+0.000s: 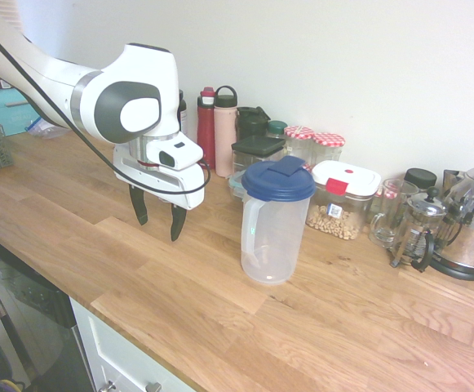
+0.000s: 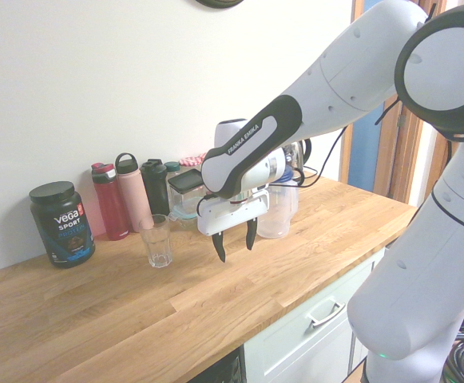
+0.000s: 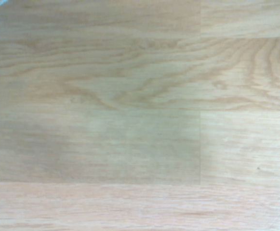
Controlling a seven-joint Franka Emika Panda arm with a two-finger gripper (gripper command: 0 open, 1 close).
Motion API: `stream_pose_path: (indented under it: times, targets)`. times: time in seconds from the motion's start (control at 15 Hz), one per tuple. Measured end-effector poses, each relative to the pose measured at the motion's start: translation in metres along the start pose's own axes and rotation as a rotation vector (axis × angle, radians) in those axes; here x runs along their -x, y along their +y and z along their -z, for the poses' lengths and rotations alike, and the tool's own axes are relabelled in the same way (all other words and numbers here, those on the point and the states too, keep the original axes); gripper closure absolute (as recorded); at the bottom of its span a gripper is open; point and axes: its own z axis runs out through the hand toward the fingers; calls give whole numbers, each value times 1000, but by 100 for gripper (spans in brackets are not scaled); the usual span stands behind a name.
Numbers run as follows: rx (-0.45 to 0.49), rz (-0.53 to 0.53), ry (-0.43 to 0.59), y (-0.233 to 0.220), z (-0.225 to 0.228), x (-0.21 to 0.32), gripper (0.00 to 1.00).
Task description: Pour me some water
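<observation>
Bare oak countertop (image 3: 140,144) fills my wrist view, all blurred woodgrain. From the first exterior view, the clear plastic pitcher with the dark blue lid (image 1: 274,220) stands upright on that counter, just beside my claw (image 1: 158,214), which hangs above the wood, pointing down, its 2 black fingers spread apart and holding nothing.

Only the second exterior view shows the empty clear drinking glass (image 2: 158,240), upright on the counter near my claw on the side away from the pitcher. That view mostly hides the pitcher behind my forearm.

Along the wall the first exterior view gives a red bottle (image 1: 206,126), a pink bottle (image 1: 225,129), a dark-lidded canister (image 1: 257,153), 2 jars with red-checked lids (image 1: 314,143), a white-lidded box of nuts (image 1: 341,200), a glass mug (image 1: 390,214), a French press (image 1: 420,230) and a steel kettle (image 1: 473,220). The second exterior view adds a black Vega Sport tub (image 2: 61,223) at the far end of that row. Nothing stands between my claw and the pitcher.
</observation>
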Motion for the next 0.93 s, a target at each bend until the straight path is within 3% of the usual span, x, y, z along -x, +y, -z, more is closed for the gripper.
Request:
stream_pose_path:
  times: [0.2,0.4,0.67,0.93]
  targets:
    - [-13,-8,13,-1,10,-1,0]
    - [-74,9,70,14,93,1,0]
    - [-176,21,157,107,217,2,0]
    - [-206,8,174,183,229,-23,0]
